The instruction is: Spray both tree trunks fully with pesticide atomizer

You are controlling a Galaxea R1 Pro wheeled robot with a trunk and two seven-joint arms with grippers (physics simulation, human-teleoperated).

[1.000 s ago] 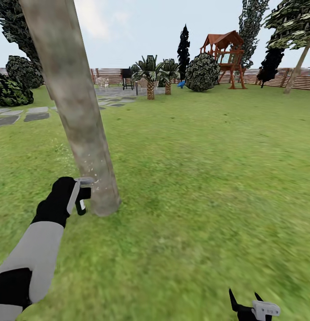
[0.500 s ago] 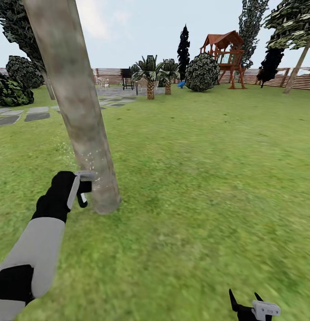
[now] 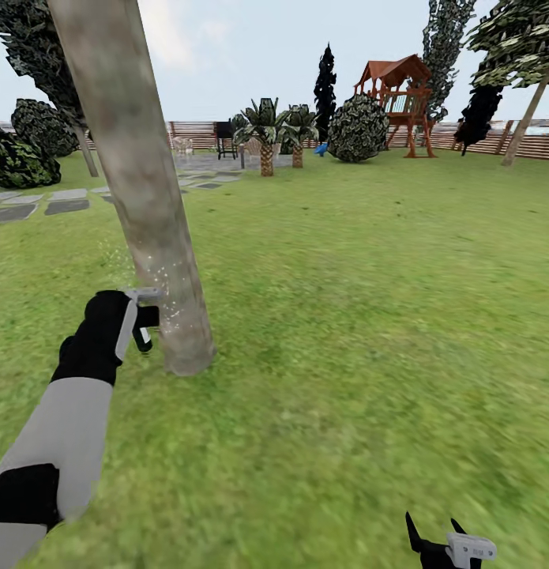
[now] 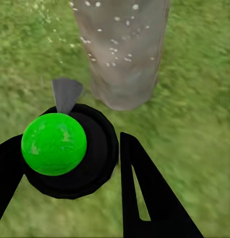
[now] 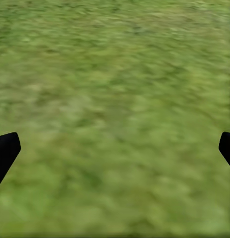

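The left pincer (image 3: 144, 320) was clenched on the pesticide atomizer (image 4: 70, 148), held low just beside the base of the near tree trunk (image 3: 140, 190). In the left wrist view the bottle sat between the two black fingers (image 4: 144, 193), its top showing as a bright green ball inside a black ring, nozzle toward the trunk. White droplets speckled the lower trunk and the air beside it. The trunk leaned slightly and met the grass (image 3: 345, 316) at a clean edge. To the right of the trunk the lawn lay open as far as the wooden fence (image 3: 479, 138), the bush (image 3: 359, 128) and the play tower (image 3: 396, 103). The right pincer (image 3: 437, 536) hung released, fingertips well apart, over bare grass at the lower edge of the head view.
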